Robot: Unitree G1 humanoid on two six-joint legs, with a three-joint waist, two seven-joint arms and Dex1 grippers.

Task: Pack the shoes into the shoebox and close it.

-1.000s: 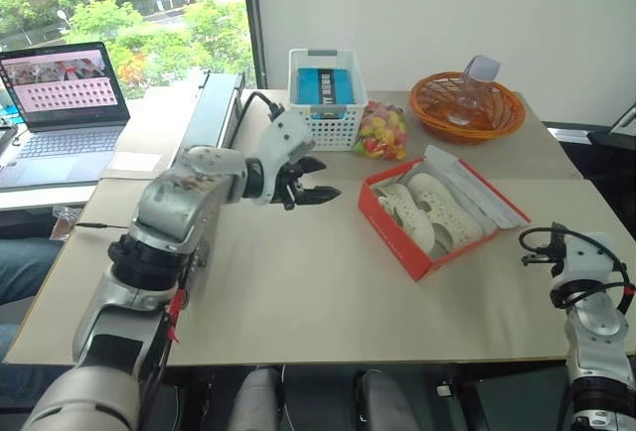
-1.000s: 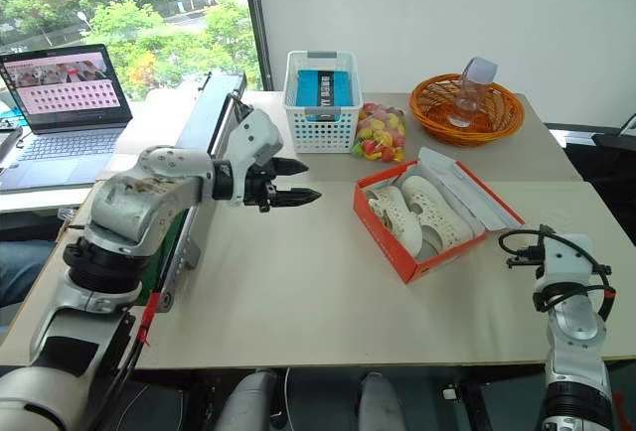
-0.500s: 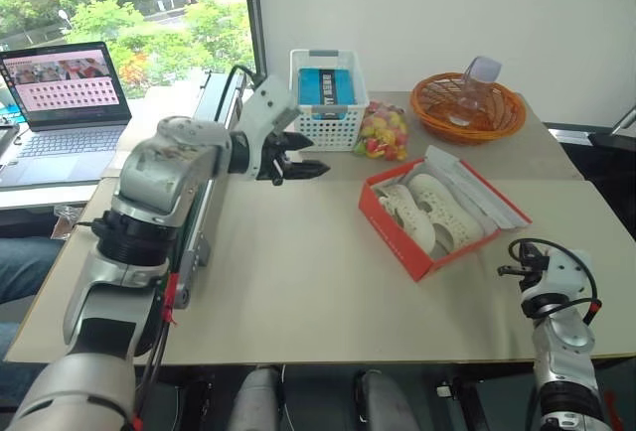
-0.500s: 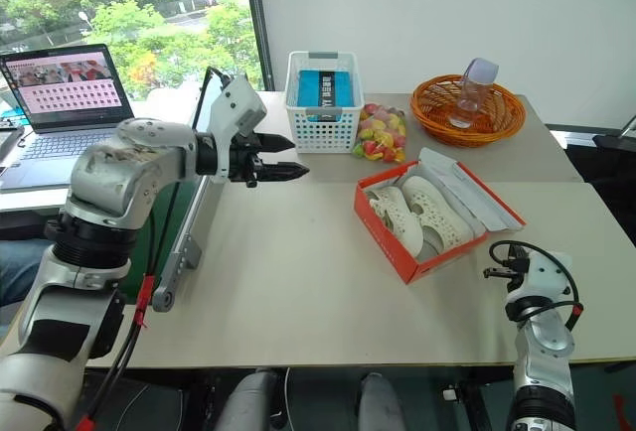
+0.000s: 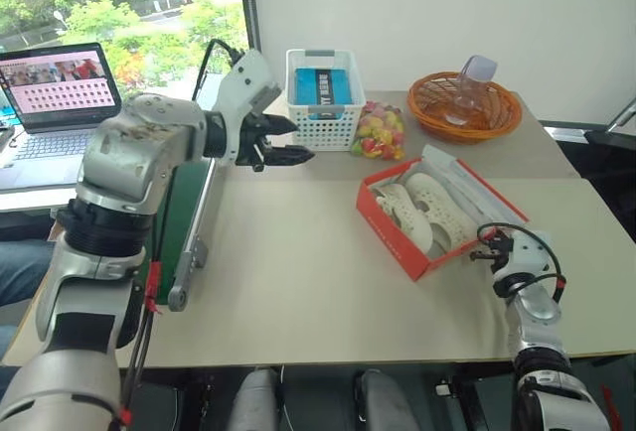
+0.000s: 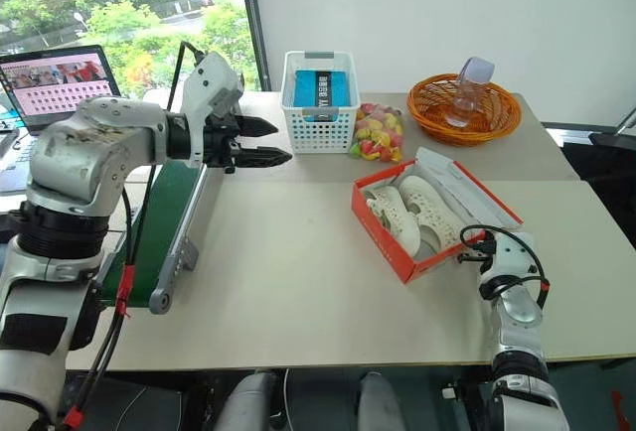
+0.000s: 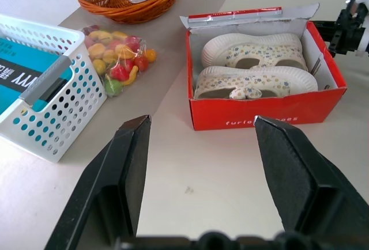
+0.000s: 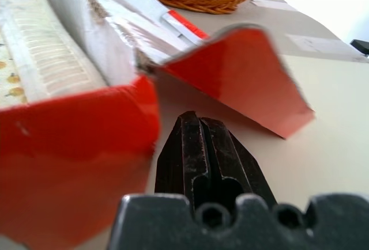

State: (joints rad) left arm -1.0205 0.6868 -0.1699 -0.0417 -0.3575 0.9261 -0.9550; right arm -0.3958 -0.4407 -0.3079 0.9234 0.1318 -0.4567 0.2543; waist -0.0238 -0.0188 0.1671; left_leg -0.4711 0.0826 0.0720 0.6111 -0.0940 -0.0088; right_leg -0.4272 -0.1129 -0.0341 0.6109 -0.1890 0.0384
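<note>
1. Left eye view. Both shoes [image 5: 425,208] lie side by side inside the shoebox [image 5: 397,237], which sits on the table [image 5: 298,282], right of centre. Packing looks done; the hinged lid [image 5: 477,188] lies folded back on the far side, so closing remains. My left gripper [image 5: 283,143] hangs raised, well apart from the box, near the white mesh basket [image 5: 323,93].

2. Right eye view. My right gripper [image 6: 473,248] is low at the box's near right corner, just beside its wall; I cannot tell whether it touches.

3. Left wrist view. My left fingers [image 7: 124,158] are spread wide and hold nothing. Beyond them the open box shows both shoes resting on its white interior.

4. Right wrist view. My right fingers [image 8: 202,146] are pressed together, empty, aimed between the red box wall [image 8: 75,146] and a loose red flap [image 8: 242,71]. I judge lifting the lid as the next step.
</note>
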